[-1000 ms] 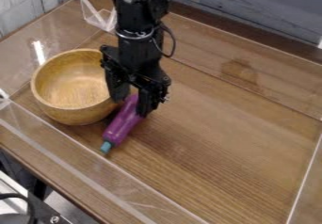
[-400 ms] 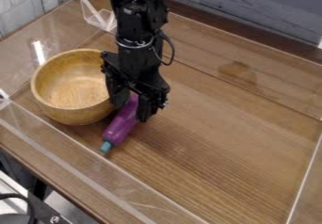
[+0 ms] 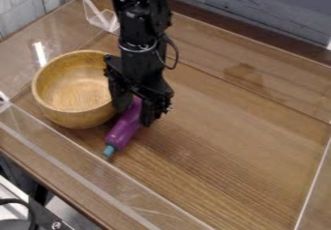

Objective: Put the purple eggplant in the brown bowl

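Note:
The purple eggplant (image 3: 123,130) lies flat on the wooden table, just right of the brown bowl (image 3: 46,106), with its teal stem tip pointing to the front left. My gripper (image 3: 139,114) points straight down over the eggplant's plump far end. Its dark fingers (image 3: 158,110) stand apart on either side of that end, which they partly hide. The jaws are open, and I cannot tell whether they touch the eggplant. The bowl holds nothing and sits left of the gripper, close to it.
A clear plastic wall (image 3: 155,197) runs along the table's front and left edges. A grey plank wall (image 3: 258,7) stands behind. Bare wooden tabletop (image 3: 239,128) stretches to the right of the gripper.

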`<action>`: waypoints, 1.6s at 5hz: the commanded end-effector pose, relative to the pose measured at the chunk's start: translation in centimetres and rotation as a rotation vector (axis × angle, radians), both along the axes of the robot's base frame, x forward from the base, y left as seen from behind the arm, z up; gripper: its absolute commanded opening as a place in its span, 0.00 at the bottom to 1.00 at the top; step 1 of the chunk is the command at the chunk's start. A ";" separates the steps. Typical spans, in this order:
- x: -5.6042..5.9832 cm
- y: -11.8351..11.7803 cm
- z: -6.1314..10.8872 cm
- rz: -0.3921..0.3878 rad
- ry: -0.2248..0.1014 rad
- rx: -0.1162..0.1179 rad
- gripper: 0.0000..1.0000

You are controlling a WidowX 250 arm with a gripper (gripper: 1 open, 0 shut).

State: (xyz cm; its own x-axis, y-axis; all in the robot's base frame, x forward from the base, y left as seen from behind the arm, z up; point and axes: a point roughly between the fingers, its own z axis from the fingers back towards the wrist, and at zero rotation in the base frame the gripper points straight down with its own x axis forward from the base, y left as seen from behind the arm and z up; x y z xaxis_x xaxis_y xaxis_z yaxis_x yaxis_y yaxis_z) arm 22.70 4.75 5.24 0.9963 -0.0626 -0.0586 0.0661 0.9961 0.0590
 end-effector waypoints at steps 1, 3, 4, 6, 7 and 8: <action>0.5 0.3 0.5 0.004 -0.034 0.007 1.00; 0.6 0.3 0.2 0.008 -0.039 0.008 1.00; 0.6 0.3 0.1 0.009 -0.041 0.007 1.00; 0.7 0.3 -0.1 0.013 -0.044 0.004 1.00; 0.6 0.4 0.0 0.018 -0.041 0.000 0.00; 0.6 0.5 -0.2 0.021 -0.039 -0.001 0.00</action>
State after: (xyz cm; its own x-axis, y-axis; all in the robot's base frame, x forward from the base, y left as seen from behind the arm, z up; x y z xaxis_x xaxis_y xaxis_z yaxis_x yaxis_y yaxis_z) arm 22.78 4.85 4.47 0.9974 -0.0501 -0.0509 0.0528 0.9972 0.0525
